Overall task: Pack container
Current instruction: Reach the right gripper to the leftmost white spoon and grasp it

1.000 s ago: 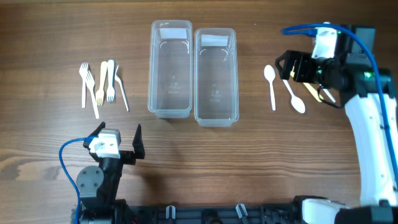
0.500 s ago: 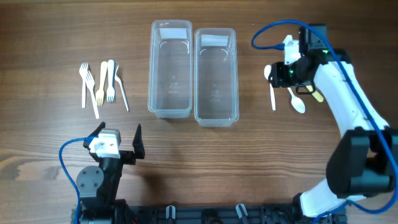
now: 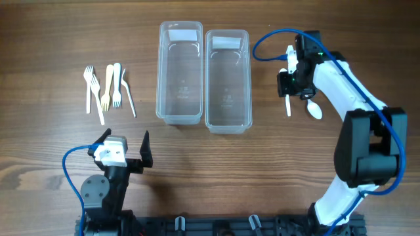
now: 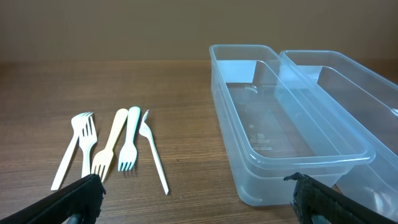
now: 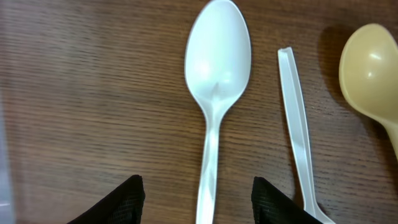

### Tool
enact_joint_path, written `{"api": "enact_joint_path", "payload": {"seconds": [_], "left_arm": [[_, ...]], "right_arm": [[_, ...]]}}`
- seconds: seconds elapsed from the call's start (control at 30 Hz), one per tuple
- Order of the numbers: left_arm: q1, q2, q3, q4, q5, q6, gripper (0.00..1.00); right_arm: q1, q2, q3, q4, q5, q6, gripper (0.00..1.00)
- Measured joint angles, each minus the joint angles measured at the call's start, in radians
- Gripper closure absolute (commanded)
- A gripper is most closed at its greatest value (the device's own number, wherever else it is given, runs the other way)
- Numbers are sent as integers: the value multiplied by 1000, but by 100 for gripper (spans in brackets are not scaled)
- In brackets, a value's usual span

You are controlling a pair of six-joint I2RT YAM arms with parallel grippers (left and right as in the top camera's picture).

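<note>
Two clear plastic containers [image 3: 179, 72] [image 3: 228, 78] stand side by side at the table's middle, both empty. To their right lies a white spoon [image 5: 214, 81], bowl pointing away. My right gripper [image 5: 199, 199] is down over it, jaws open, one finger on each side of the handle with a gap on both sides. From overhead the right gripper [image 3: 287, 92] hides most of the bowl, and the spoon's handle [image 3: 288, 108] shows. My left gripper [image 4: 196, 199] hangs open near the front left, holding nothing. Several forks [image 3: 105, 92] lie at the left.
A second white spoon [image 3: 315, 110] lies just right of the first, its handle [image 5: 298, 124] close to my right finger. A cream spoon [image 5: 373, 68] sits beyond that. In the left wrist view the forks [image 4: 106, 149] lie left of the near container [image 4: 280, 118].
My right arm has swung left and come down over the white spoon, and its jaws have narrowed around the handle. The left arm has not moved.
</note>
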Motion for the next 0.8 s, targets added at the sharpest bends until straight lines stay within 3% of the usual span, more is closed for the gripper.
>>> {"api": "enact_joint_path", "payload": {"seconds": [0.43,0.47,0.53,0.6,0.7,0.8], "left_arm": [[0,0,0,0,0,0,0],[0,0,0,0,0,0,0],[0,0,0,0,0,0,0],[0,0,0,0,0,0,0],[0,0,0,0,0,0,0],[0,0,0,0,0,0,0]], "right_arm": [[0,92,0,57,22,0,44],[1,93,0,62,23,0,47],[1,94,1,63,26,1,72],[0,95,1,69,34,4,86],[0,96,1,76,42,11,96],[0,96,1,74,45,19,96]]}}
